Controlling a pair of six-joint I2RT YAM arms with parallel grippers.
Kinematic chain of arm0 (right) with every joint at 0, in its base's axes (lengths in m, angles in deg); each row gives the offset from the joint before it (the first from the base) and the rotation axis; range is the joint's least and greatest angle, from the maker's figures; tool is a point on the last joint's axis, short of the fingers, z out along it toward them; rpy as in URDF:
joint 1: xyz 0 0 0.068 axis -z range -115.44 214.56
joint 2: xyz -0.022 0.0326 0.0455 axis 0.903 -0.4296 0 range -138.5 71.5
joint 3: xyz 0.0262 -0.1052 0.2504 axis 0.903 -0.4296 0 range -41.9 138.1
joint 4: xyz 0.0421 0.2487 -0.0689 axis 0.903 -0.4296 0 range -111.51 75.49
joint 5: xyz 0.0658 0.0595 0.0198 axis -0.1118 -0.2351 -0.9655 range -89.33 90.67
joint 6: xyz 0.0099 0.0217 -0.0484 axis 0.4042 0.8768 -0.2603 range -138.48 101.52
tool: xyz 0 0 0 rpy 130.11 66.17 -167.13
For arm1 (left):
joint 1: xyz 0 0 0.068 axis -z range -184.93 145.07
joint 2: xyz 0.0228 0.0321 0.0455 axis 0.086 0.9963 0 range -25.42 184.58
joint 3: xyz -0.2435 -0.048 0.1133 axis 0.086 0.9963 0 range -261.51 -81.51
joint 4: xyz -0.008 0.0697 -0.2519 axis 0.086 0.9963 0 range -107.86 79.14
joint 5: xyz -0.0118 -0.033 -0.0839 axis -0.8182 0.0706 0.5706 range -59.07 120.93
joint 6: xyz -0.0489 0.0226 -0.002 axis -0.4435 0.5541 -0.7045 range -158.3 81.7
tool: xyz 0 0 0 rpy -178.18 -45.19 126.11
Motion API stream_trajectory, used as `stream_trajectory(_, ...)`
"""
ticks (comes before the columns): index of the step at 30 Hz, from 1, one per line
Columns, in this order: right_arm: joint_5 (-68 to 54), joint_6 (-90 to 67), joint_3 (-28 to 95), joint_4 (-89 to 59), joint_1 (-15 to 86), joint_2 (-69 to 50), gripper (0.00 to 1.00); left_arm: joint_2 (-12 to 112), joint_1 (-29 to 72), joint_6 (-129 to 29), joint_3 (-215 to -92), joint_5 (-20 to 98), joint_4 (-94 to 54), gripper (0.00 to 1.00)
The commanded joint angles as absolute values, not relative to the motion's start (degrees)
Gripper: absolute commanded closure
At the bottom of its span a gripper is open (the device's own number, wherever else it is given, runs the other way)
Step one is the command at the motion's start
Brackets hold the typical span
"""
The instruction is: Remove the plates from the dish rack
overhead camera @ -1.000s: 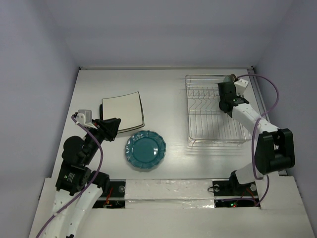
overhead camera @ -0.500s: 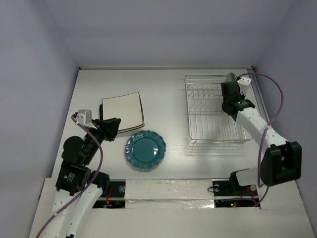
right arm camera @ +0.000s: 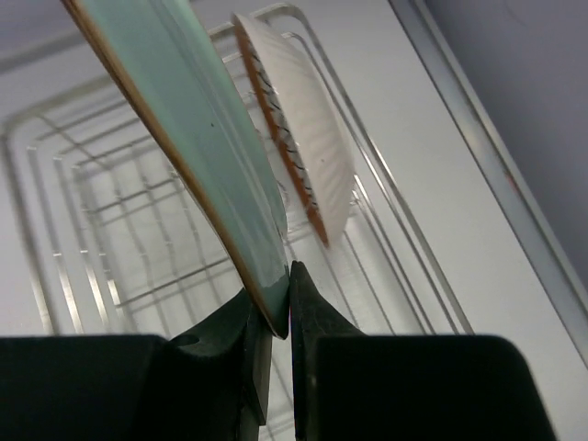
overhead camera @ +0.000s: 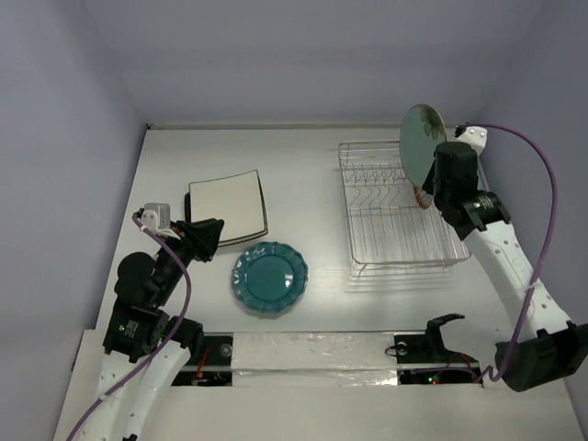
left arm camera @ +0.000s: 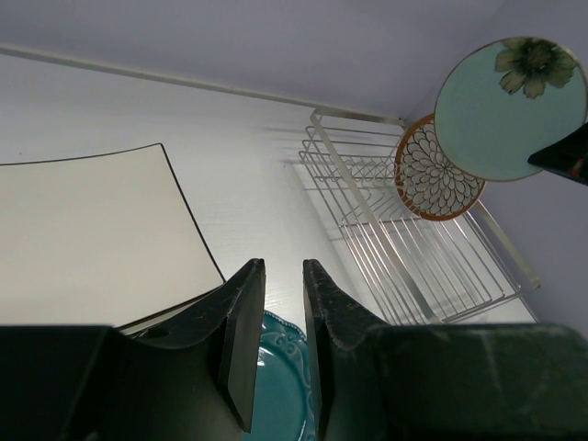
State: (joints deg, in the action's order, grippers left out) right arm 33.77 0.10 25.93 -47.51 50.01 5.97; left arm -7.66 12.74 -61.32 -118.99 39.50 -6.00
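My right gripper [overhead camera: 434,182] is shut on the lower rim of a round pale-green plate [overhead camera: 422,136] with a flower print and holds it upright above the silver wire dish rack [overhead camera: 395,241]. In the right wrist view the fingers [right arm camera: 280,317] pinch that plate [right arm camera: 202,119]. A brown-rimmed petal-patterned plate [right arm camera: 308,156] stands in the rack [right arm camera: 110,230] behind it. My left gripper [overhead camera: 209,237] is open and empty, between the cream square plate [overhead camera: 227,207] and the scalloped teal plate [overhead camera: 269,277], both flat on the table.
The left wrist view shows the square plate [left arm camera: 92,230], the teal plate [left arm camera: 285,386] under the fingers, the rack [left arm camera: 432,276] and both round plates beyond. The walls close the table at the back and sides.
My right arm has risen and pulled the pale-green plate up out of the rack. The left arm has not moved.
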Motion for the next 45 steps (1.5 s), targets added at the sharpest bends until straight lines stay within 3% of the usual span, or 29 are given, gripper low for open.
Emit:
stream_trajectory(1, 27.1, 2.3, 31.0, -40.4, 49.8, 9.8, 1.00, -8.3, 13.2, -61.2, -119.3, 39.9, -8.1, 0.79)
stream_trajectory(7, 11.9, 4.3, 29.7, -39.1, 49.8, 12.8, 1.00, -8.0, 13.2, -61.2, -119.3, 39.4, -8.1, 0.79)
stream_trajectory(11, -4.9, 8.3, 23.7, -34.0, 46.8, 14.5, 1.00, -7.9, 13.2, -61.2, -119.5, 38.9, -8.0, 0.79)
stream_trajectory(17, -14.9, 16.1, 16.1, -24.4, 32.8, 13.6, 1.00, -7.5, 12.6, -61.0, -119.7, 38.2, -7.8, 0.79)
stream_trajectory(27, -18.6, 27.0, 7.3, -10.2, 15.0, 3.3, 1.00, -7.1, 12.1, -60.5, -120.2, 36.6, -7.7, 0.79)
stream_trajectory(45, -24.9, 31.5, 4.0, -4.9, 11.9, -11.9, 1.00, -7.8, 12.1, -60.8, -119.7, 37.5, -7.8, 0.79)
